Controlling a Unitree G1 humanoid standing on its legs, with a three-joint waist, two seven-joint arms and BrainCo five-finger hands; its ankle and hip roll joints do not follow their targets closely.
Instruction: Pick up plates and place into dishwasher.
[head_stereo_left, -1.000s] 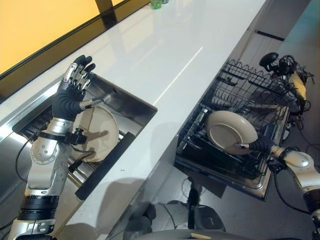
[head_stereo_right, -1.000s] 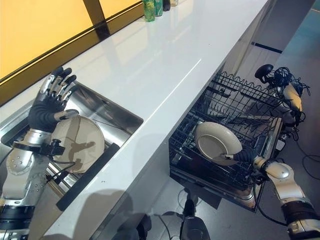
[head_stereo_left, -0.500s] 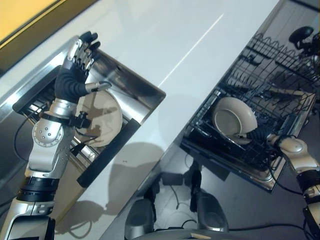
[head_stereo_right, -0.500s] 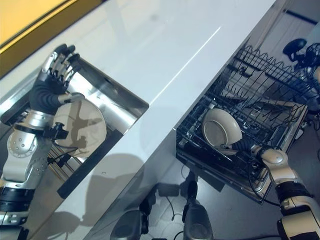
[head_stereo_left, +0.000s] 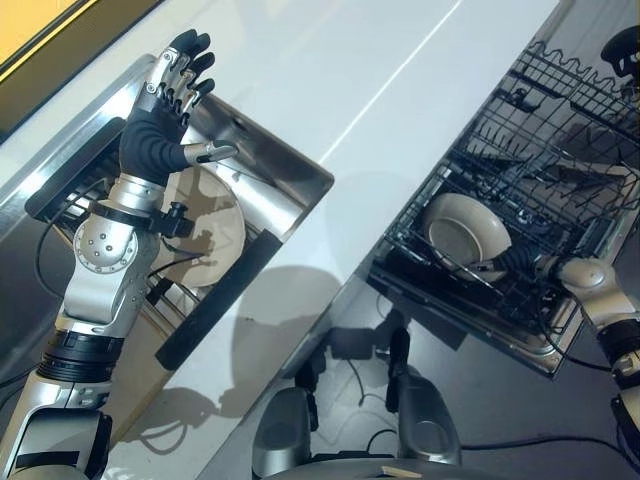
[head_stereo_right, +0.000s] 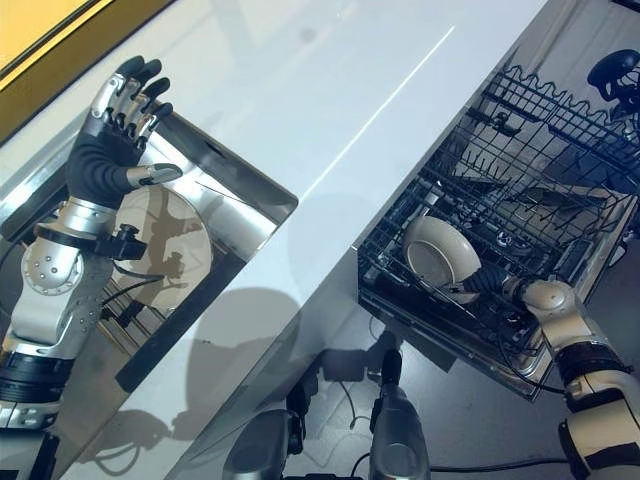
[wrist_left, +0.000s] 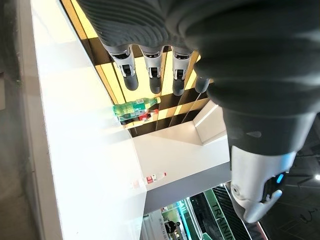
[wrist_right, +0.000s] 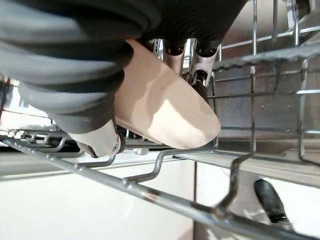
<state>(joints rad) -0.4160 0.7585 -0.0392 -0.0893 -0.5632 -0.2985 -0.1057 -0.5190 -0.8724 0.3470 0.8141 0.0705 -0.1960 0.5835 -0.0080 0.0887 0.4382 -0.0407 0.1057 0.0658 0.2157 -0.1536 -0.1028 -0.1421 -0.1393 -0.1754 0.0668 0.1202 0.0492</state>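
While L hand hovers spread over sink, R hand pinches plate in dishwasher rack.

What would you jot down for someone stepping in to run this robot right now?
Left robot hand: open, fingers straight, raised above the sink, holding nothing.
Right robot hand: shut on the cream plate, which sits among the wires of the dishwasher rack.
Done: that plate is in the rack but not yet let go.
Left: release it, then fetch the second plate lying in the sink below the left robot hand and load it too.
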